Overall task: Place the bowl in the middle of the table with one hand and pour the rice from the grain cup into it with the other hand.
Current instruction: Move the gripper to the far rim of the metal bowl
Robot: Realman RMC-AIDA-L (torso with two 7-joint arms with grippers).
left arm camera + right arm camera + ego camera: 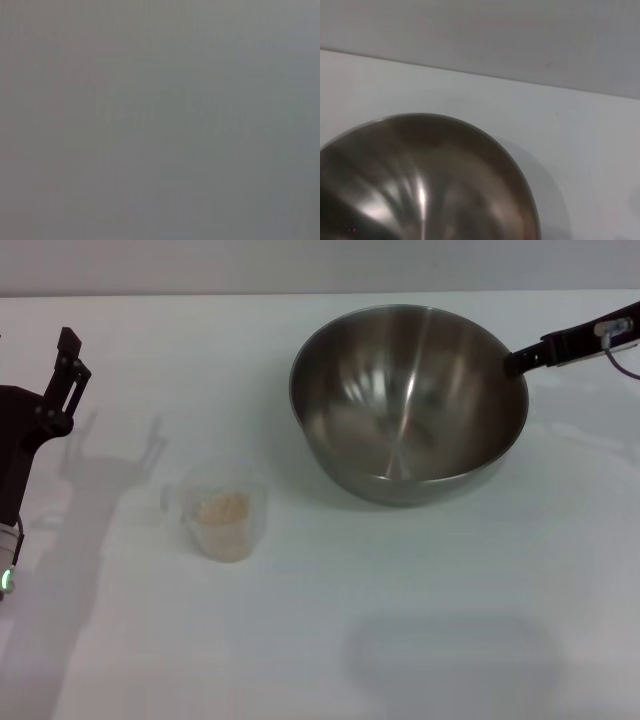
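Observation:
The steel bowl [410, 400] stands on the white table [420, 640], right of centre and toward the back; its inside also shows in the lower left of the right wrist view [425, 185]. My right gripper [518, 360] reaches in from the right and is open at the bowl's right rim. The clear grain cup [222, 512] stands left of the bowl, nearer the front, with a heap of rice [222, 508] in it. My left gripper [70, 365] hangs open at the far left, above the table and well apart from the cup. The left wrist view shows only plain grey.
The table's back edge [200, 295] meets a grey wall. Shadows of the left arm fall on the table between that arm and the cup.

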